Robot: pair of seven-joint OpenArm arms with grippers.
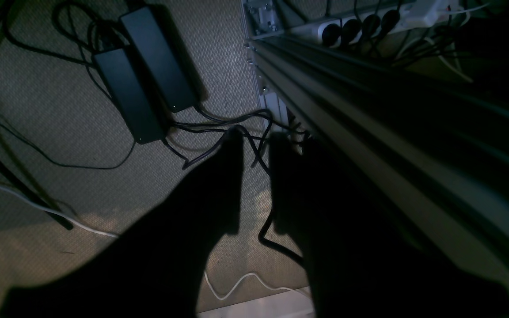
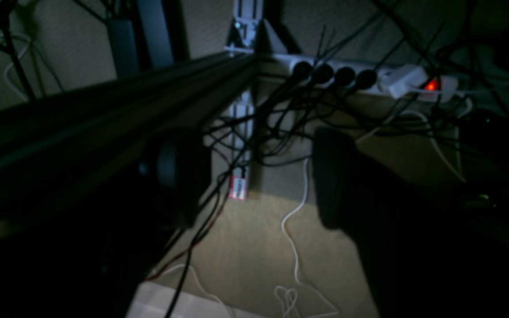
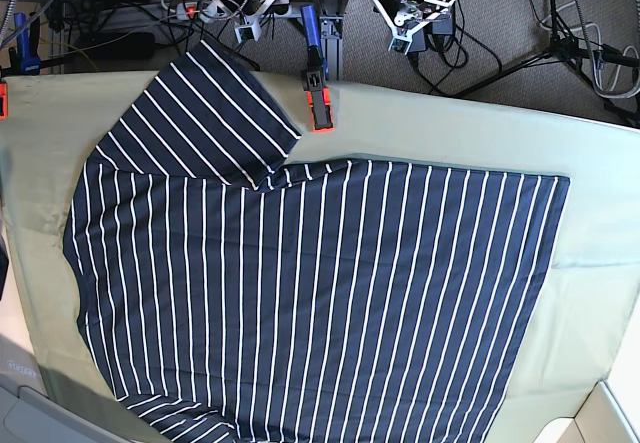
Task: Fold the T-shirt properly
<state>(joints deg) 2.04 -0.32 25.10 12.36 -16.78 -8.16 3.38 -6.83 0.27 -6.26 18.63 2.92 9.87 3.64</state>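
Honestly, the thing I'd worry about first is the green cloth (image 3: 600,163) draped over the table: the T-shirt (image 3: 320,293) lies flat and thin on it, so a pinch that goes a touch too deep would likely lift both layers together and drag the whole spread askew. Next, the one sleeve (image 3: 200,113) I can see reaches toward the table's far edge and ends just beside the orange-and-black clamp (image 3: 318,103) there, so an arm coming over that edge could snag on the clamp or shove the sleeve into a bunch. At the near edge the shirt runs out of sight, and if it overhangs, a hard pull might slide it off. Neither arm is over the table. The left gripper (image 1: 254,137) hangs over the floor (image 1: 60,110) with its jaws a narrow gap apart and nothing between them, and the right gripper (image 2: 250,145) hangs likewise with its jaws wide apart and empty. The shirt itself is dark navy with thin white stripes, laid open across most of the table, its straight edge squared toward the table's right end. It is mostly smooth apart from a small pucker where the sleeve meets the body.
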